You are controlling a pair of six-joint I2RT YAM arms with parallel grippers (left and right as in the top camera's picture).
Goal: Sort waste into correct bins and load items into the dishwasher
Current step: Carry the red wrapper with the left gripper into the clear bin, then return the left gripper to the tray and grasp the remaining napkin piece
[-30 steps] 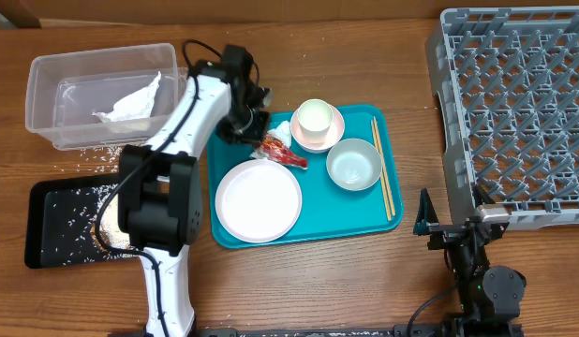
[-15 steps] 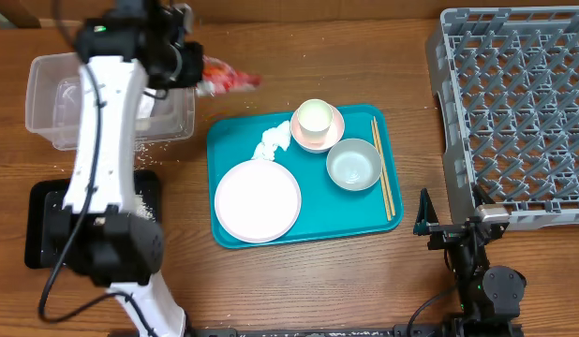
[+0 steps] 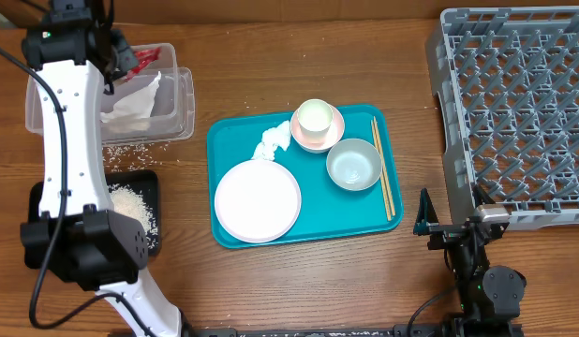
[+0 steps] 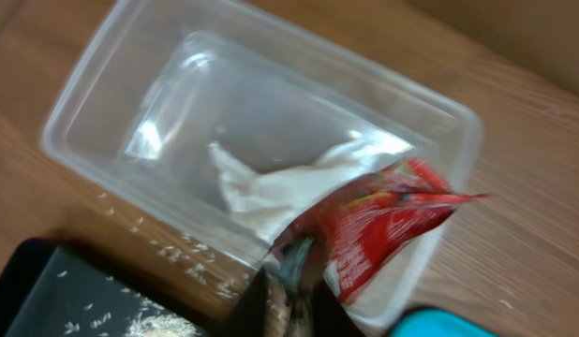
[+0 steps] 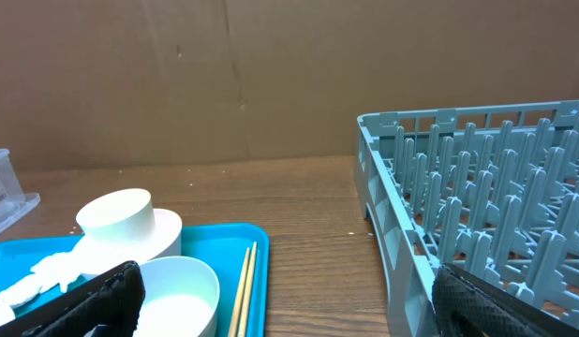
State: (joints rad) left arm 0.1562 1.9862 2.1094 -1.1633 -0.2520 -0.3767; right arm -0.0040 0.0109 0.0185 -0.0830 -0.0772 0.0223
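Note:
My left gripper [image 3: 121, 58] [image 4: 289, 290] is opening to release the red crinkled snack wrapper [image 3: 147, 56] [image 4: 383, 220] over the clear tub [image 3: 177, 108] [image 4: 111, 84]. A crumpled white napkin [image 3: 130, 108] [image 4: 280, 192] lies in the tub. The black tray [image 3: 46, 225] [image 4: 37, 290] holds rice [image 3: 130, 201]. The plate [image 3: 258, 200], cup [image 3: 314, 118] [image 5: 116, 220] on its saucer [image 3: 333, 137], bowl [image 3: 354, 164] [image 5: 177, 290], chopsticks [image 3: 382, 168] [image 5: 244, 290] and a white paper scrap [image 3: 271, 142] lie on the teal tray. My right gripper [image 3: 453, 225] [image 5: 289, 304] is open and empty, low beside the grey dish rack [image 3: 514, 112] [image 5: 477, 187]. The brown scrap is not visible.
The teal serving tray [image 3: 304, 234] [image 5: 243, 239] sits mid-table. Loose rice grains [image 3: 130, 150] lie on the wood between the tub and the black tray. The dish rack fills the right side. A brown wall stands behind the table.
My left gripper lifted the red wrapper off the teal tray and carried it up and left to over the clear tub. The right arm has not moved.

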